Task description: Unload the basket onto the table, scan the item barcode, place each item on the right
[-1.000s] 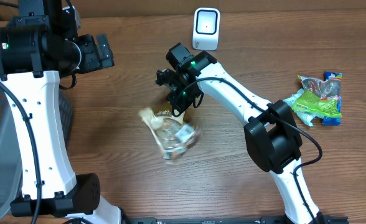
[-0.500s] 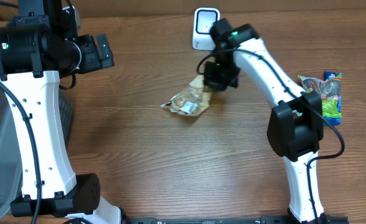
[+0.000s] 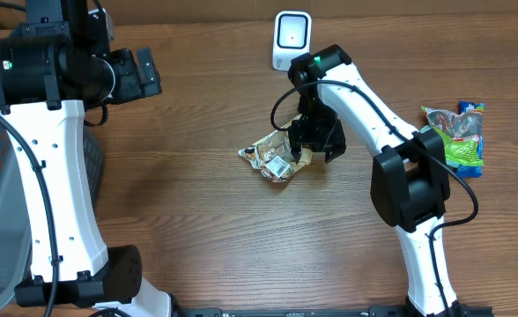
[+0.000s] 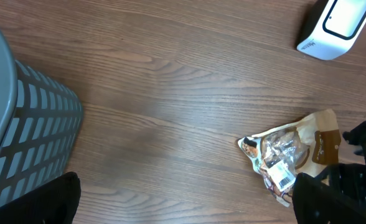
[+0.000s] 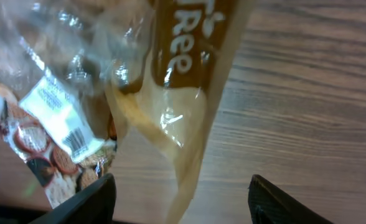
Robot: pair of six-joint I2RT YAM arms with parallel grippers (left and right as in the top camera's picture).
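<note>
both spread wide: right fingers point(image 5: 83, 202) straddle the snack packet point(image 5: 177, 62) unclamped, left fingers point(image 4: 52, 202) empty; clamp clear of its barcode label point(image 5: 58, 121), facing the scanner point(image 3: 292, 40).

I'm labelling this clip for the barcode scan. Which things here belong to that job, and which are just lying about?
In the job: cookie bag with its barcode label; white scanner; right end effector, open around the bag's edge.
Lying about: snack packets; grey basket.
</note>
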